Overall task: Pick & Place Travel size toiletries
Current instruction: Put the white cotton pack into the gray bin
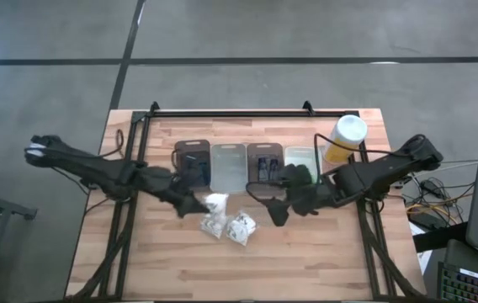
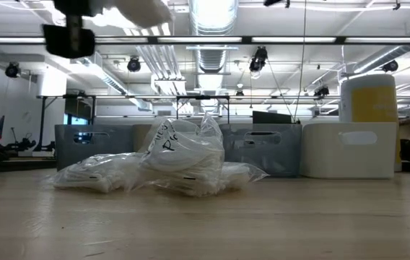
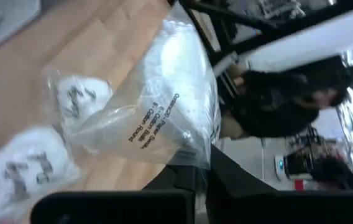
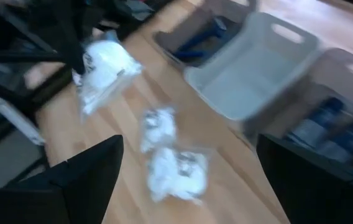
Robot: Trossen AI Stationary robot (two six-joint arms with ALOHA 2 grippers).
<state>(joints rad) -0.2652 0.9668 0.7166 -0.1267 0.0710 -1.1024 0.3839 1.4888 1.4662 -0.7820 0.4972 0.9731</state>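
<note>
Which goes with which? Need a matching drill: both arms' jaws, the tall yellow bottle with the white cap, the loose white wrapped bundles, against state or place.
Things:
1. left arm's jaws
2. right arm's jaws
3. tall yellow plastic bottle with white cap
4. two loose white crinkly wrapped bundles

States or places:
A. open, holding nothing
B. lying on the wooden table
C. shut on a clear-wrapped white bundle
D. standing by the white rectangular tray, at the row's right end

Pairs: 1-C, 2-A, 3-D, 4-B

white wrapped bundles (image 1: 226, 217): three
trays (image 1: 229, 166): four, in a row
yellow bottle (image 1: 344, 138): one
robot arms (image 1: 96, 168): two
</note>
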